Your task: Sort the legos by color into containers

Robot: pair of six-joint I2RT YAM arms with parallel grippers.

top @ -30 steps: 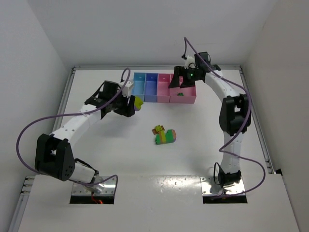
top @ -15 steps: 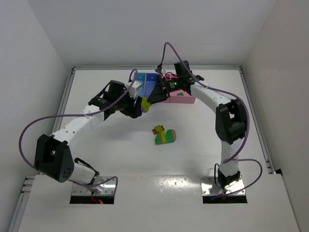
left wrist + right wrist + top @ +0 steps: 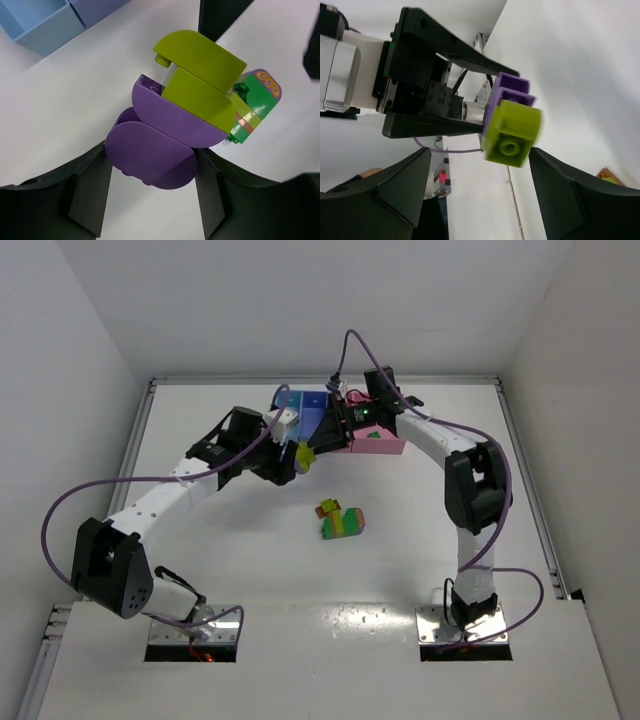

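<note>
left gripper (image 3: 150,167) clamping purple-lime lego clump (image 3: 192,100), right gripper (image 3: 481,192) spread just beside

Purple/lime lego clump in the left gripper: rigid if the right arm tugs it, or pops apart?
Likely rigid: the purple-and-lime clump is hard moulded bricks, no flex. Probably splits at a seam under a pull, as lime bricks sit stacked on purple. Glossy rounded faces could slip in the left gripper.

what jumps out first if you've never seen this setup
The left gripper, shut on a purple-and-lime lego clump, faces the open right gripper head-on by the bins at the back. A striped clump lies alone in the middle of the table.
</note>
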